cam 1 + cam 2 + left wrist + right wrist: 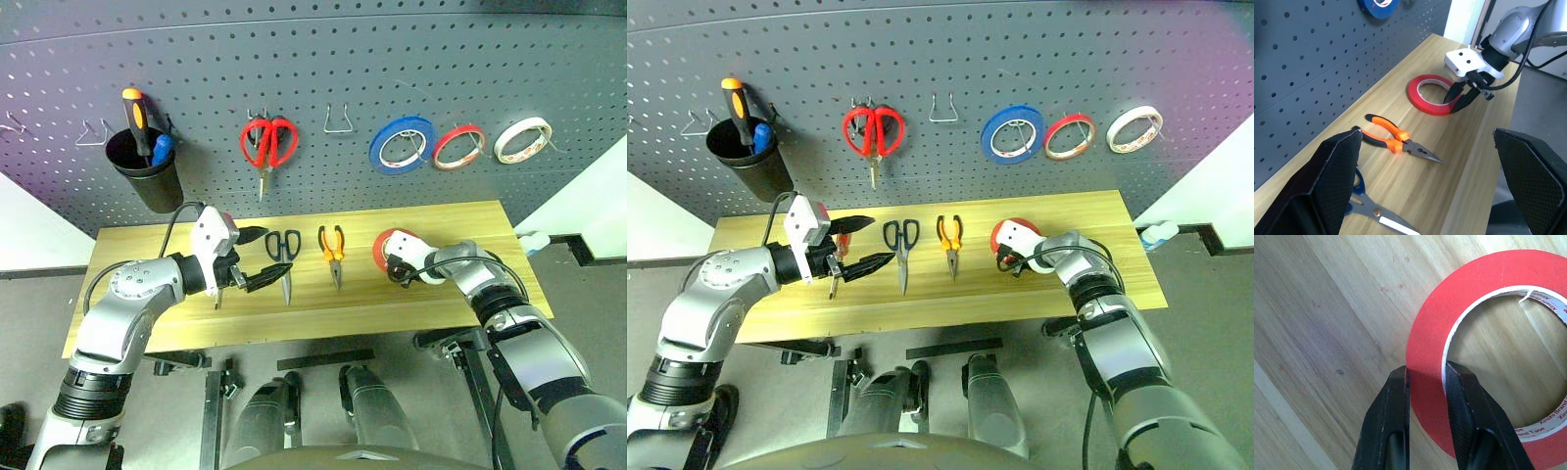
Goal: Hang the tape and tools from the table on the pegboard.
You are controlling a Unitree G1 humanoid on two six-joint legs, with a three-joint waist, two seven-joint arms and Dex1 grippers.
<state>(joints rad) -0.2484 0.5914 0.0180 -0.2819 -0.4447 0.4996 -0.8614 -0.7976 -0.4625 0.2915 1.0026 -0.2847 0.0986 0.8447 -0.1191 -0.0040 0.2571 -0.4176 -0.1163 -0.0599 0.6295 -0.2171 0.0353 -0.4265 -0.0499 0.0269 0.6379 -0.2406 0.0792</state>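
The tape [382,244], a flat red ring, lies on the right part of the table [451,220]. My right gripper [1426,369] is shut on its near rim, one finger outside the ring and one inside; it also appears in the left wrist view [1462,100]. My left gripper [272,255] hovers open over the left part of the table, holding nothing. Beside it lie the black-handled scissors [284,250] and the orange-and-black pliers [332,245]. The slim screwdriver [217,297] is mostly hidden under the left gripper. The dark pegboard [313,59] rises behind the table.
On the pegboard hang a black cup [147,171] with an orange-and-black screwdriver, red-handled scissors [266,142], a blue roll [402,144], a thin red roll [458,145] and a white roll [521,139]. Bare wire hooks sit at the top centre [338,119] and far left [93,132].
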